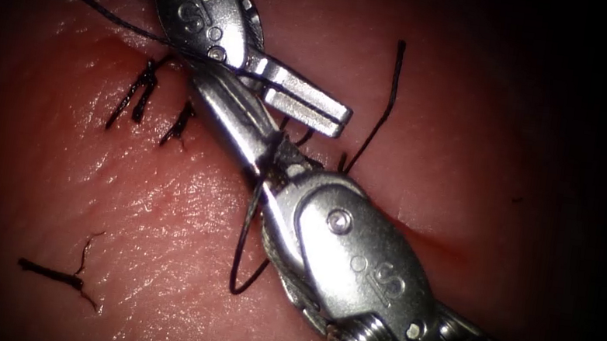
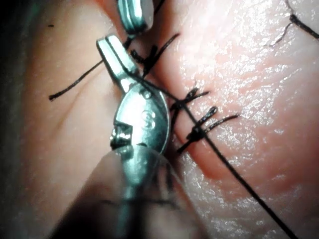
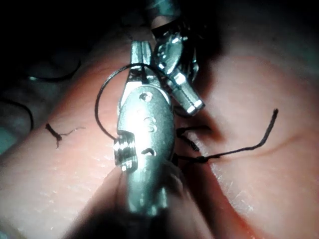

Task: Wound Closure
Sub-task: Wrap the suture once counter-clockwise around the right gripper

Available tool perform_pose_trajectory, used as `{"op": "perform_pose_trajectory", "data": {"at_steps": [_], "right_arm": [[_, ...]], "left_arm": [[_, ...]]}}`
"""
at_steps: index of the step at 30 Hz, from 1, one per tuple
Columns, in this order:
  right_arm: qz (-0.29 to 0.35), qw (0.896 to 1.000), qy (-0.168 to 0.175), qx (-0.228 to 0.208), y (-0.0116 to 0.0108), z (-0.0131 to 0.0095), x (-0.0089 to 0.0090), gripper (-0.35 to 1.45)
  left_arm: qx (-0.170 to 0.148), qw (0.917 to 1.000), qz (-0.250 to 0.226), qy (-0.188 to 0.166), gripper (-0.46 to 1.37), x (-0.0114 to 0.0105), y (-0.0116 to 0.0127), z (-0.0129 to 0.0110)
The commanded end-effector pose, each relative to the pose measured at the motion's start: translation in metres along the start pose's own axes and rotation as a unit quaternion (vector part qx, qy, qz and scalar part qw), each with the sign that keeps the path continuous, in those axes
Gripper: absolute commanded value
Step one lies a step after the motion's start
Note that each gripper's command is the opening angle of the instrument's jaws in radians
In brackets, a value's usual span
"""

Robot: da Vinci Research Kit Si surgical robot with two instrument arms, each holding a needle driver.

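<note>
The left hand [image 2: 115, 56], a steel needle driver with its jaws together, lies over pink tissue [image 2: 249, 79]. A long dark thread [image 2: 234, 172] runs slantwise past its jaws. Beside it, knotted stitches [image 2: 198, 130] with short bristly ends cross the cut. The right hand's tip [image 2: 134, 15] sits close by.

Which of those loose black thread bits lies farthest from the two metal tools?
The cut end of thread lying alone on the tissue, left of the cut; the knotted stitches sit right beside the tools.
</note>
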Motion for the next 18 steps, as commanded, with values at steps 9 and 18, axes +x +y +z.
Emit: {"op": "perform_pose_trajectory", "data": {"at_steps": [9,18], "right_arm": [[0.041,0.997,0.007,-0.068,0.0015,-0.0004,0.0006,-0.31],[0.098,0.984,-0.079,-0.128,0.0022,-0.0003,-0.0001,1.03]], "left_arm": [[0.004,1.0000,0.004,-0.001,-0.35,0.0010,0.0019,0.0007],[0.011,0.9999,0.007,0.004,-0.35,0.0024,0.0038,0.0010]]}}
